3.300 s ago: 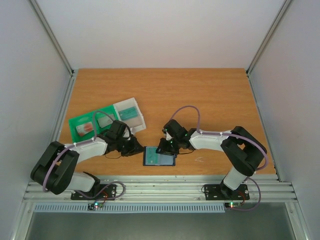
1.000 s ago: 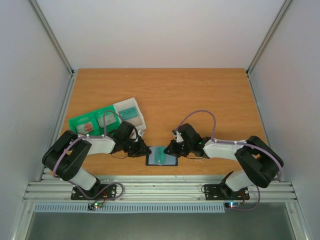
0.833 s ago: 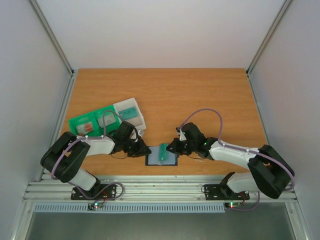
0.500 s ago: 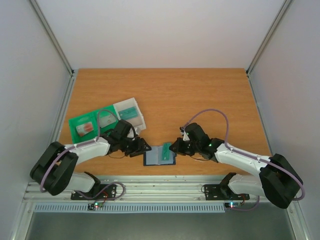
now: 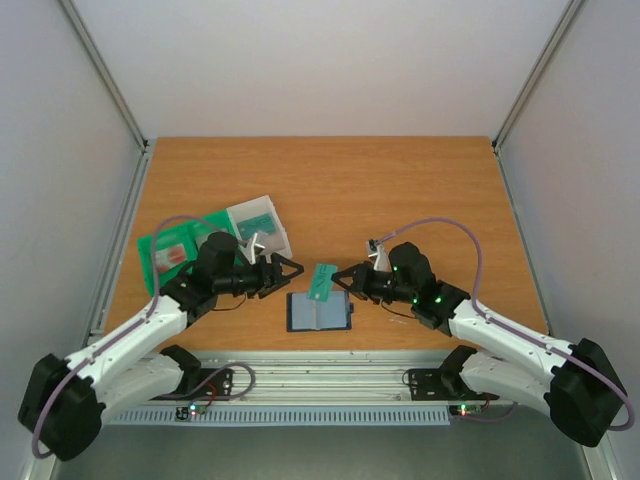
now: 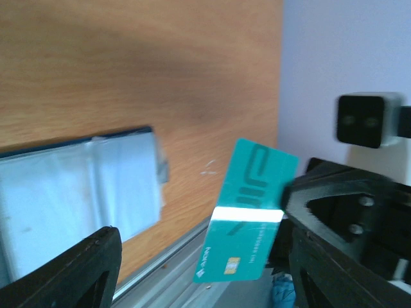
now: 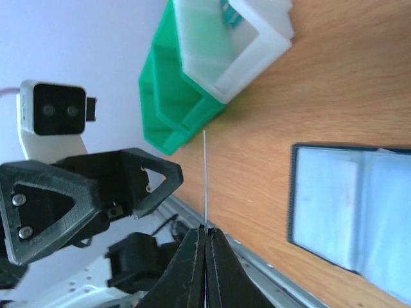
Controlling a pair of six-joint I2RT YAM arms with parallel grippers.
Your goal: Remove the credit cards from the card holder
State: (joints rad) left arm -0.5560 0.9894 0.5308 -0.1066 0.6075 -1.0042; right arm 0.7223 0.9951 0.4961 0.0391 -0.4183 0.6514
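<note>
1. Card holder (image 5: 320, 312): lies open and flat on the table (image 5: 400, 190) near its front edge, grey-blue pockets facing up. I cannot tell whether any card remains inside. It looks light and floppy at the fold, so it would likely slide or lift if a card is dragged out without it being pinned down.
2. Teal credit card (image 5: 325, 281): clear of the holder and raised just above its far edge, touching nothing but the fingers. It is thin, stiff and slick plastic of negligible weight. A pinch across the flat faces near one long side suits it. A loose grip would probably let it pivot or slip.
3. Right gripper (image 5: 338, 282): jaws are closed on one long side of the card. The right wrist view shows the card edge-on as a fine line rising from the fingertips. The arm reaches low and leftward across the table, forearm nearly level.
4. Left gripper (image 5: 283, 268): jaws are spread wide and hold nothing. It faces the card from just beside it, with the arm stretched forward and rightward.
5. Green bin (image 5: 165, 250) and white bin (image 5: 258, 225): these sit farther back on the left, touching each other, with a card visible in each.
</note>
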